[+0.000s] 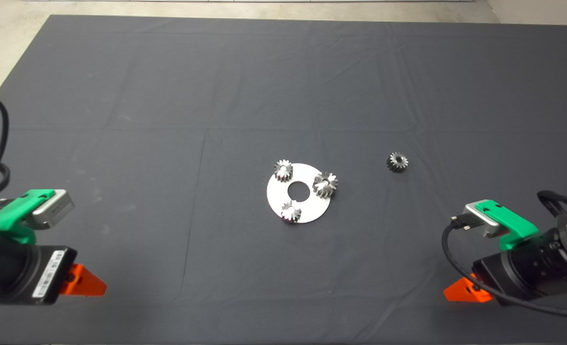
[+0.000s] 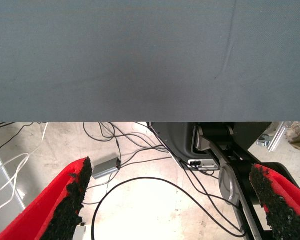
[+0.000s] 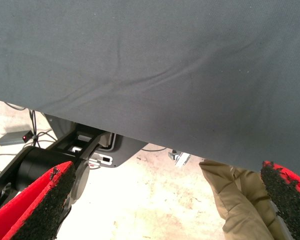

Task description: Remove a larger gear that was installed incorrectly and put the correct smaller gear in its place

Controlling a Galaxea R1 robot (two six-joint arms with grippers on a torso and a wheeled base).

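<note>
A: Larger gear [image 1: 325, 184] sits on the disc [image 1: 307, 211], smaller gear [image 1: 398, 162] well apart on the surface [image 1: 168, 96].

B: Both tools, left [image 2: 170, 200] and right [image 3: 165, 205], wait with fingers apart; probably grip the rim squarely, lift straight.

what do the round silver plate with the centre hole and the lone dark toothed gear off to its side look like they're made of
The round silver plate looks like bare metal with a smooth, bright finish: it shines pale and even against the dark mat. The lone dark gear looks like steel, duller and darker grey, with glints on its cut teeth. The exact alloy cannot be told.
</note>
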